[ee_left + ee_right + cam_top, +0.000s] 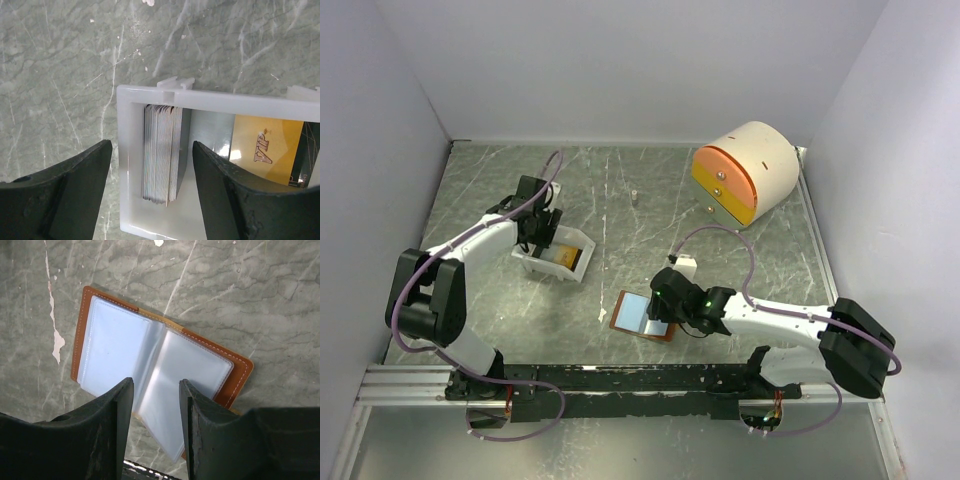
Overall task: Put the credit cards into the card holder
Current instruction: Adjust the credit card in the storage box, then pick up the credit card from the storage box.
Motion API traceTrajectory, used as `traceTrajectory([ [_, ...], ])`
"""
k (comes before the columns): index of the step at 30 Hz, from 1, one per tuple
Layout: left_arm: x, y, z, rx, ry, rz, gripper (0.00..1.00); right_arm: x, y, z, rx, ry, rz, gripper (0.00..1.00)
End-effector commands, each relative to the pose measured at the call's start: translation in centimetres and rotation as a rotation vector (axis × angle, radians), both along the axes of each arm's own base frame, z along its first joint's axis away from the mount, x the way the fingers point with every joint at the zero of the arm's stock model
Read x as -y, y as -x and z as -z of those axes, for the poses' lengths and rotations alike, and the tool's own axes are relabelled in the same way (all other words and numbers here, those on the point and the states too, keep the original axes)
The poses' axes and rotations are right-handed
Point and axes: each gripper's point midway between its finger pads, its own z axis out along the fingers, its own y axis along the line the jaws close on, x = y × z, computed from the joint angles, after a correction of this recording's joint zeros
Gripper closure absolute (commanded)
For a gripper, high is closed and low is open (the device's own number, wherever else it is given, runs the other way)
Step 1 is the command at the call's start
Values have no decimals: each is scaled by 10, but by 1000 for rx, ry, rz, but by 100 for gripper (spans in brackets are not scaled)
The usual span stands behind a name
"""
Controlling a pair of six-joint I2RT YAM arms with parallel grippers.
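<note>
Bright, even overhead light w/ soft shadows; mild glare on card holder [120,350] pockets; pics sharp.

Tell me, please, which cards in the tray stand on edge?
The grey stack by the tray wall; the gold VIP card beside it lies flat.

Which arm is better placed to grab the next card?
Left. The left gripper, open, hangs over the small white plastic tray, straddling the upright stack of thin cards; the right gripper is away at the open brown leather-look wallet.
</note>
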Motion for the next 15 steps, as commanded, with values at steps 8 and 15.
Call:
traceTrajectory([
  [8, -3, -12, -33, 119, -22, -36, 24, -4, -3, -1, 9, -18, 10, 58],
  [15, 9, -10, -32, 113, -4, -1, 25, -2, -3, 1, 5, -14, 12, 58],
])
